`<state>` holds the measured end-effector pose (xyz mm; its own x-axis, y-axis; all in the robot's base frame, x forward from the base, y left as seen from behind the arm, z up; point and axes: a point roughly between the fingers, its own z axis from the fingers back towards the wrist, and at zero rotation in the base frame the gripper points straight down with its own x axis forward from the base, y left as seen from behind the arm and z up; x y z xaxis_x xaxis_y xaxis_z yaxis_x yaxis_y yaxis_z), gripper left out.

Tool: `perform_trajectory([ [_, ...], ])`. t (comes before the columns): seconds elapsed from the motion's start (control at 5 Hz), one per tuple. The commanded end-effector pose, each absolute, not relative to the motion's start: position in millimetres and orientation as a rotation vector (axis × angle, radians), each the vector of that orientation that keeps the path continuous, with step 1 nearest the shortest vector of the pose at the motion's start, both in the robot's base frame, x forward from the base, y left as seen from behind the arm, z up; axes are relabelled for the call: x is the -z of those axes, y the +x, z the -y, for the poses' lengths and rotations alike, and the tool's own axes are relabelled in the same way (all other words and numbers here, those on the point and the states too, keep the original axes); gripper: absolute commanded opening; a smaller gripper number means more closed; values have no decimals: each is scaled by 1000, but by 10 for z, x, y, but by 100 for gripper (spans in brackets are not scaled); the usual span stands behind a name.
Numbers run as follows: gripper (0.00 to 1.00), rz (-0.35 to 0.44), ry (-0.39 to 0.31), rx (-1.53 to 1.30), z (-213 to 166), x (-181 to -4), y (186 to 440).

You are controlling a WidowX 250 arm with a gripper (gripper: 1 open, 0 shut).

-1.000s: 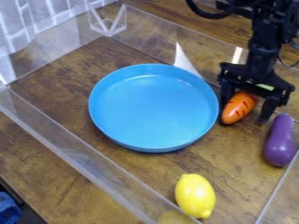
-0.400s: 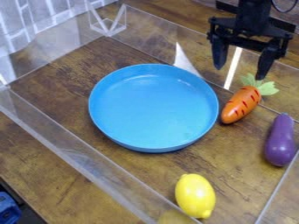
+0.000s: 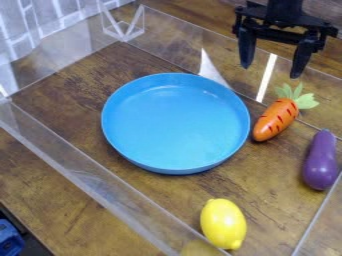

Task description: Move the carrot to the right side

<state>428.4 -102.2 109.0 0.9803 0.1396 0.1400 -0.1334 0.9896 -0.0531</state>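
The carrot (image 3: 277,116) lies on the wooden counter (image 3: 80,90) just right of the blue plate (image 3: 175,122), near the eggplant (image 3: 319,160). The tool (image 3: 273,60) hangs above it, released, holding nothing.

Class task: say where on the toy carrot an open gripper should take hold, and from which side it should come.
Grip the carrot across its thick orange middle, coming straight down from above. It lies flat and tilted beside the blue plate, so its long sides are exposed; the leafy top is probably too thin to hold.
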Motion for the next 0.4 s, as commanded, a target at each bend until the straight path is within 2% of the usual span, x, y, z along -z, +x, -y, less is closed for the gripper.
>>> perform_trajectory([
  [0.0,100,249,-70,-204,1046,-1566,4340],
  [0.2,100,233,-74,-180,1047,-1494,4308],
])
